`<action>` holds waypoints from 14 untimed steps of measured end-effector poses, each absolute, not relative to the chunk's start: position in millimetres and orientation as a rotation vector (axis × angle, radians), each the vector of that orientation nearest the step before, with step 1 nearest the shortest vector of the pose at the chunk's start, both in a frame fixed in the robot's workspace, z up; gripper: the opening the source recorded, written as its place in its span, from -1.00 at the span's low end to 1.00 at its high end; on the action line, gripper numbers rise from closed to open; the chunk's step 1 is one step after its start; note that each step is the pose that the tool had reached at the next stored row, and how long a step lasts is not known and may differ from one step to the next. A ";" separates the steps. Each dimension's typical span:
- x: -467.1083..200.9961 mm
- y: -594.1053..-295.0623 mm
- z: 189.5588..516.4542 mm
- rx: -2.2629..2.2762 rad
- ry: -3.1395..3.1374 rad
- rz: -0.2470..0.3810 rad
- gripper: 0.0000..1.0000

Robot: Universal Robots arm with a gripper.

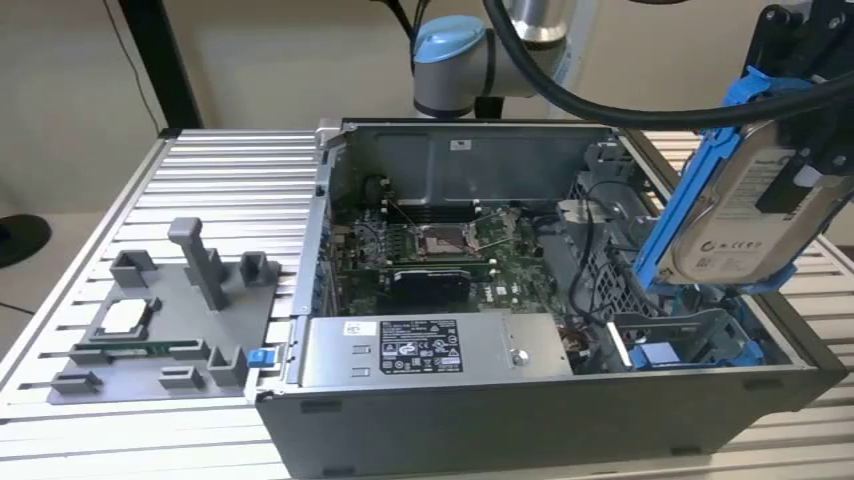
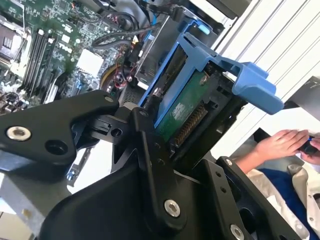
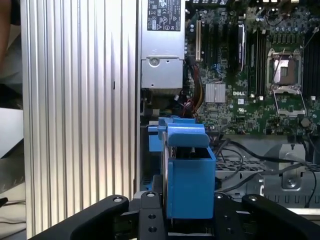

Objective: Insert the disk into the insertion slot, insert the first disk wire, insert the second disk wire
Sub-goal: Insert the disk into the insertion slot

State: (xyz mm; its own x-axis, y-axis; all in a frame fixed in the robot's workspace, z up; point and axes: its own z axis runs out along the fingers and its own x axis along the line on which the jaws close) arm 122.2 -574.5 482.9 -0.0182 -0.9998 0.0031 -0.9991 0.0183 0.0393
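The pincer (image 1: 801, 140) is shut tight on the disk (image 1: 727, 215). The disk sits between its black fingers (image 1: 790, 190), up in the air and leaning a bit. Its white label faces out, and its blue frame (image 1: 694, 170) goes all around it.

In the second wrist view the pincer (image 2: 185, 125) squeezes the disk (image 2: 187, 102) from both sides, and the green underside shows. In the first wrist view the blue end of the disk (image 3: 187, 170) pokes out past the pincer (image 3: 187, 212).

Right under the pincer is the slot (image 1: 694, 335), a grey metal box with blue rails. The disk is not in it yet. Its low end hangs just above the slot.

The slot sits in a corner of the open computer case (image 1: 534, 420). Down past the pincer, inside the case, lies the green board (image 1: 441, 250). Black wires (image 1: 587, 250) lie loose between the board and the slot. The grey power box (image 1: 427, 350) is farther from the pincer. The grey tray (image 1: 147, 330) is well away, out on the ribbed table (image 1: 227, 180).

A person's hand (image 2: 280, 145) rests off beside the table, apart from the pincer.
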 end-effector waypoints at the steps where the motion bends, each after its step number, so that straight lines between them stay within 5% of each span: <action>1: 122.3 -575.3 482.1 2.180 -2.220 -0.041 -1.00; 14: 122.3 -581.8 472.6 2.180 -2.220 -0.041 -1.00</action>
